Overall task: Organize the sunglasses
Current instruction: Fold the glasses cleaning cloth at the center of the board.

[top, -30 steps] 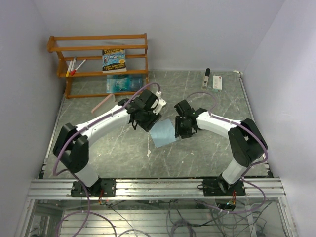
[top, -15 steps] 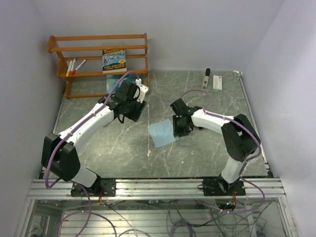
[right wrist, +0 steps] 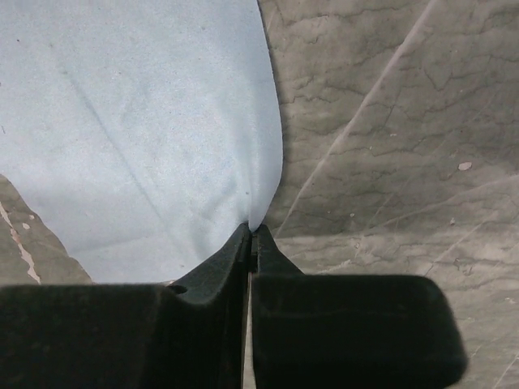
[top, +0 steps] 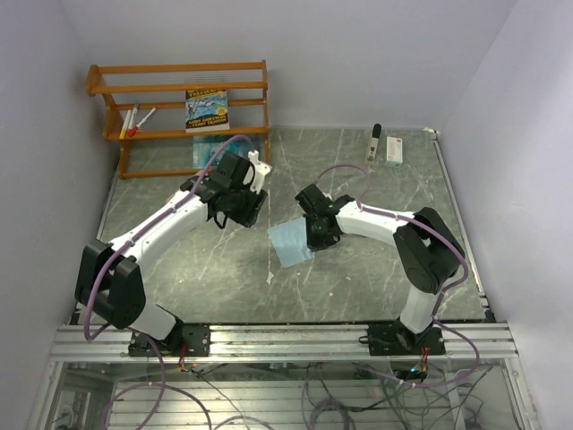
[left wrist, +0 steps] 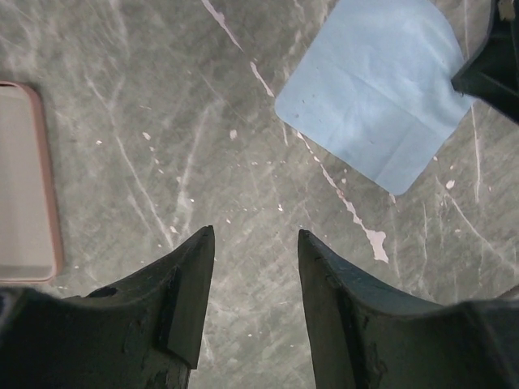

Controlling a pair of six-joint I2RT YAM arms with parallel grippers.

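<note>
Right claw (right wrist: 250, 241) is clenched tight, the two dark fingertips pressed together with no gap showing, and they're pinching the edge of the blue cloth (right wrist: 138, 121). The fabric puckers into a small point right where the tips meet. From there the cloth spreads out ahead and to the left of the claw, lying flat on the grey marbled desk (right wrist: 381, 121). How much fabric sits between the pads is hidden by the fingers themselves.

From above, the right claw (top: 313, 236) is down low at the cloth's (top: 288, 243) right edge, and its tips are too small and dark to read from there.

Over to the left claw (left wrist: 255, 233): released, fingers spread with bare desk (left wrist: 162, 121) showing between them, gripping nothing and touching nothing. The cloth (left wrist: 373, 89) lies ahead and to its right, well apart. A pink-rimmed flat object (left wrist: 24, 178) sits off to the left, cut off by the frame edge, so what it is I can't tell. In the overhead view the left claw (top: 243, 210) hangs over the desk, its own body hiding the fingertips.
</note>
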